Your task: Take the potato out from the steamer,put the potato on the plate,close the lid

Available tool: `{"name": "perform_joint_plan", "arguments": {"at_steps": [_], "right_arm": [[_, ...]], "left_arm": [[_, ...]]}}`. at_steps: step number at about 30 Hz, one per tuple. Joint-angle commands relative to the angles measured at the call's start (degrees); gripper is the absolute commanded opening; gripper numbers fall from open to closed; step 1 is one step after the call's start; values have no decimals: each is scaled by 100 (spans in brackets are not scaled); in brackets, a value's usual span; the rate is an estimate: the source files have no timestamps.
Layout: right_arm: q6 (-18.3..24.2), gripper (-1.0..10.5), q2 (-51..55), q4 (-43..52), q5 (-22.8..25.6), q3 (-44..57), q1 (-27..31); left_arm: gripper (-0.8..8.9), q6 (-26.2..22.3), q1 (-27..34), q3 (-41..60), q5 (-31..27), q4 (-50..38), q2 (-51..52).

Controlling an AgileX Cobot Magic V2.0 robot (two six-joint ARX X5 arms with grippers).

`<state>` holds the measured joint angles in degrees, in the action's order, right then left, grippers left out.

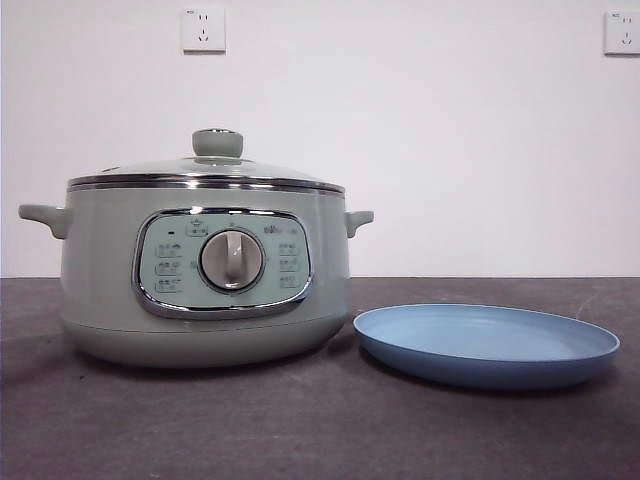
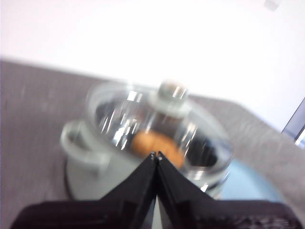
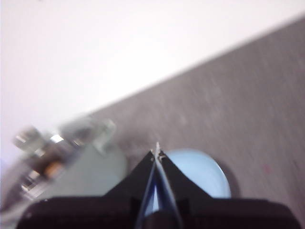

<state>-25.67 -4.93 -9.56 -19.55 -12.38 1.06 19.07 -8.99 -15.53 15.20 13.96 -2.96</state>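
While the front view shows only the lid (image 1: 205, 170) on the steamer (image 1: 205, 270), the left wrist view reveals the potato (image 2: 155, 145) inside; the plate (image 1: 487, 345) lies alongside. Left claw (image 2: 156, 155) and right claw (image 3: 157, 152) are pinched together.

A dark grey tabletop (image 1: 250, 420) meets a white wall (image 1: 450, 150) bearing two white sockets (image 1: 203, 30), one far right (image 1: 621, 32).
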Motion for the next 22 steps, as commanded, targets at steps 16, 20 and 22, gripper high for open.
{"name": "perform_joint_plan", "arguments": {"at_steps": [16, 20, 22], "right_arm": [[2083, -11, -3523, -1958, -540, -5071, -715], [2393, -11, -4358, -2651, -1333, -6105, -719], [2524, -11, -4747, -3021, -1731, -6522, -721]], "left_arm": [[-6, -1263, -79, -3727, 42, 1091, -2833], [-6, -1545, -76, -4579, 509, 1770, -3696], [-6, -1644, -79, -4972, 907, 2111, -4127]]}}
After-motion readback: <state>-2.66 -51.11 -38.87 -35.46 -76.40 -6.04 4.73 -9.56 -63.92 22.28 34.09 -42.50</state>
